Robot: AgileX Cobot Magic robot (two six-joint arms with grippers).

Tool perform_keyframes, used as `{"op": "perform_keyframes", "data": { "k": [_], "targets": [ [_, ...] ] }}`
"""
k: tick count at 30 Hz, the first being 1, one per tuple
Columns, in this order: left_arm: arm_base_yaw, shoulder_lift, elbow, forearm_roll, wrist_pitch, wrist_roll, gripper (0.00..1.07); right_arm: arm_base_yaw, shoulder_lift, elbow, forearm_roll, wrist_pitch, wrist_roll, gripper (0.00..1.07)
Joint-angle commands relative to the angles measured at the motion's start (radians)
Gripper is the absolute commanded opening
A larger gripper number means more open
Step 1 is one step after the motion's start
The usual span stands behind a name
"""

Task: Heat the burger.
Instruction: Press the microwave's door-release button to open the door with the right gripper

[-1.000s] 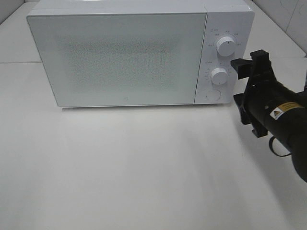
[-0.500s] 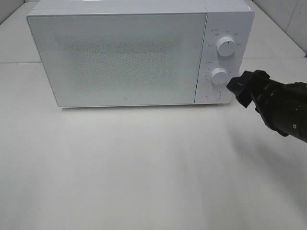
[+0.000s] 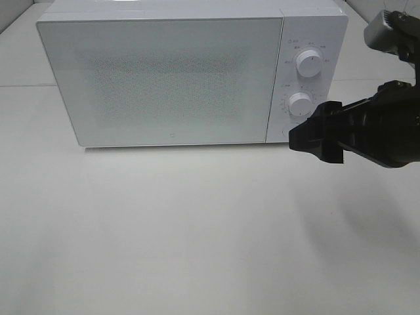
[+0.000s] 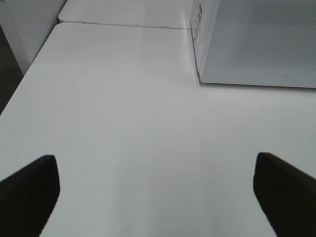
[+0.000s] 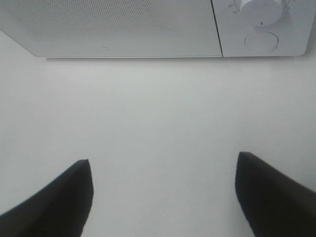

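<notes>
Microwave (image 3: 190,72) fills the upper half of the high view. Its door (image 3: 157,79) is shut flush, with the lower edge sitting just above the table (image 3: 197,230). The control strip is on the right side, with the upper knob (image 3: 308,63) above the lower knob (image 3: 300,104).

Burger: can't tell where it is; the door's dotted screen hides the inside.

Right gripper (image 3: 303,138) is at right of centre in the high view. It is in front of the panel's lower corner, covering the round button (image 5: 261,40) there. In the right wrist view its fingers (image 5: 59,197) are spread apart with only bare tabletop between them.

Left gripper (image 4: 158,192) shows only in its own wrist view. Its fingers (image 4: 29,192) are spread wide and hold nothing.

Open room: a broad bare surface runs across the whole lower half of the high view. In the left wrist view the table edge slants down the left side, with dark floor beyond. A seam crosses the top, beside the microwave's corner.
</notes>
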Motion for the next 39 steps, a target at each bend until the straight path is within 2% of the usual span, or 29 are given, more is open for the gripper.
{"op": "perform_keyframes", "data": {
  "k": [1,4,6,7,9,10,12,13,14,15,16,18,21,25,26,28,29,31,32,33,37,39],
  "targets": [
    [0.002,-0.021,0.002,0.005,-0.003,-0.003,1.01,-0.018,-0.009,-0.024,-0.087,0.072,0.012,0.78],
    [0.002,-0.021,0.002,0.005,-0.003,-0.003,1.01,-0.033,-0.009,-0.024,-0.101,0.085,0.034,0.78],
    [0.002,-0.021,0.002,0.005,-0.003,-0.003,1.01,-0.094,-0.009,-0.024,-0.161,0.156,0.077,0.78],
    [0.002,-0.021,0.002,0.005,-0.003,-0.003,1.01,-0.094,-0.009,-0.024,-0.161,0.156,0.077,0.78],
    [0.002,-0.021,0.002,0.005,-0.003,-0.003,1.01,-0.165,-0.009,-0.024,-0.193,0.229,0.095,0.81],
    [0.002,-0.021,0.002,0.005,-0.003,-0.003,1.01,-0.165,-0.009,-0.024,-0.193,0.229,0.095,0.81],
    [0.002,-0.021,0.002,0.005,-0.003,-0.003,1.01,-0.259,-0.009,-0.031,-0.201,0.314,0.095,0.87],
    [0.002,-0.021,0.002,0.005,-0.003,-0.003,1.01,-0.259,-0.009,-0.031,-0.201,0.314,0.095,0.87],
    [0.002,-0.021,0.002,0.005,-0.003,-0.003,1.01,-0.341,-0.009,-0.035,-0.224,0.367,0.095,0.9],
    [0.002,-0.021,0.002,0.005,-0.003,-0.003,1.01,-0.416,-0.009,-0.035,-0.253,0.414,0.095,0.9],
    [0.002,-0.021,0.002,0.005,-0.003,-0.003,1.01,-0.416,-0.009,-0.035,-0.253,0.414,0.095,0.9],
    [0.002,-0.021,0.002,0.005,-0.003,-0.003,1.01,-0.507,-0.017,-0.035,-0.311,0.504,0.062,0.9],
    [0.002,-0.021,0.002,0.005,-0.003,-0.003,1.01,-0.533,-0.059,-0.035,-0.35,0.596,0.039,0.9],
    [0.002,-0.021,0.002,0.005,-0.003,-0.003,1.01,-0.533,-0.139,-0.035,-0.343,0.648,0.038,0.9],
    [0.002,-0.021,0.002,0.005,-0.003,-0.003,1.01,-0.533,-0.228,-0.035,-0.329,0.699,0.024,0.9],
    [0.002,-0.021,0.002,0.005,-0.003,-0.003,1.01,-0.533,-0.267,-0.035,-0.326,0.72,0.016,0.89],
    [0.002,-0.021,0.002,0.005,-0.003,-0.003,1.01,-0.533,-0.371,-0.033,-0.311,0.766,-0.005,0.89],
    [0.002,-0.021,0.002,0.005,-0.003,-0.003,1.01,-0.533,-0.423,-0.032,-0.304,0.787,-0.015,0.89],
    [0.002,-0.021,0.002,0.005,-0.003,-0.003,1.01,-0.533,-0.513,-0.032,-0.292,0.823,-0.03,0.89],
    [0.002,-0.021,0.002,0.005,-0.003,-0.003,1.01,-0.533,-0.513,-0.032,-0.292,0.823,-0.03,0.89],
    [0.002,-0.021,0.002,0.005,-0.003,-0.003,1.01,-0.533,-0.723,-0.032,-0.281,0.883,-0.047,0.89],
    [0.002,-0.021,0.002,0.005,-0.003,-0.003,1.01,-0.533,-0.762,-0.032,-0.272,0.89,-0.056,0.89]
  ]
}}
